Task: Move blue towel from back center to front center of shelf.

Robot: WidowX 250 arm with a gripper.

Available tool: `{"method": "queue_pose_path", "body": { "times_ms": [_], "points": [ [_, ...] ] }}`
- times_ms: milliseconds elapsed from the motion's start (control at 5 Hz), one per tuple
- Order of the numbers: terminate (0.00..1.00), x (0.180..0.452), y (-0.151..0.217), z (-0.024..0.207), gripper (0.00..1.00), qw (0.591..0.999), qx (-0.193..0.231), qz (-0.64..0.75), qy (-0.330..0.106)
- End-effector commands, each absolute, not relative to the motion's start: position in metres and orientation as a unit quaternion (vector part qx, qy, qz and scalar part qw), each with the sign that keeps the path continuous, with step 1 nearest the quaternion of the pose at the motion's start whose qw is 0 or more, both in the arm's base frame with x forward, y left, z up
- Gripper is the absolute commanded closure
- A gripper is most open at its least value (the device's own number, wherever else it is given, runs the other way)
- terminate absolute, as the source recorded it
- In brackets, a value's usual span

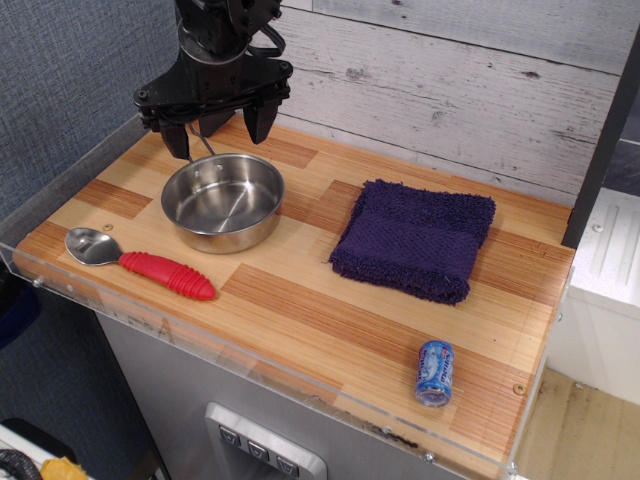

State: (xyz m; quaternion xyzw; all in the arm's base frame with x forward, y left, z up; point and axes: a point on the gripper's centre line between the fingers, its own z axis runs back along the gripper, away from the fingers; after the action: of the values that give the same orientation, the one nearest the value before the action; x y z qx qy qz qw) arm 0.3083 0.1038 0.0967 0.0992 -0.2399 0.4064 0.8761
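Note:
The blue towel (415, 240), a dark navy-purple folded terry cloth, lies flat on the striped wooden shelf (300, 300), right of centre toward the back. My black gripper (217, 128) hangs at the back left, above the far rim of the steel pan (222, 201), well to the left of the towel. Its fingers are spread apart and hold nothing.
A spoon with a red handle (140, 264) lies at the front left of the pan. A small blue can (435, 372) lies on its side near the front right. A clear acrylic rim (250, 365) edges the shelf. A plank wall stands behind.

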Motion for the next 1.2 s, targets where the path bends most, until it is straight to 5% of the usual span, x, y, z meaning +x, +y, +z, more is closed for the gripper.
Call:
{"method": "queue_pose_path", "body": {
  "times_ms": [0,600,1000],
  "points": [
    [0.00,0.308,0.104,0.097,0.00,0.876,0.099,0.406,-0.240],
    [0.00,0.316,0.056,0.101,0.00,0.929,0.081,0.218,-0.287],
    [0.00,0.334,0.008,0.083,0.00,0.961,0.019,0.083,-0.263]
  ]
}}
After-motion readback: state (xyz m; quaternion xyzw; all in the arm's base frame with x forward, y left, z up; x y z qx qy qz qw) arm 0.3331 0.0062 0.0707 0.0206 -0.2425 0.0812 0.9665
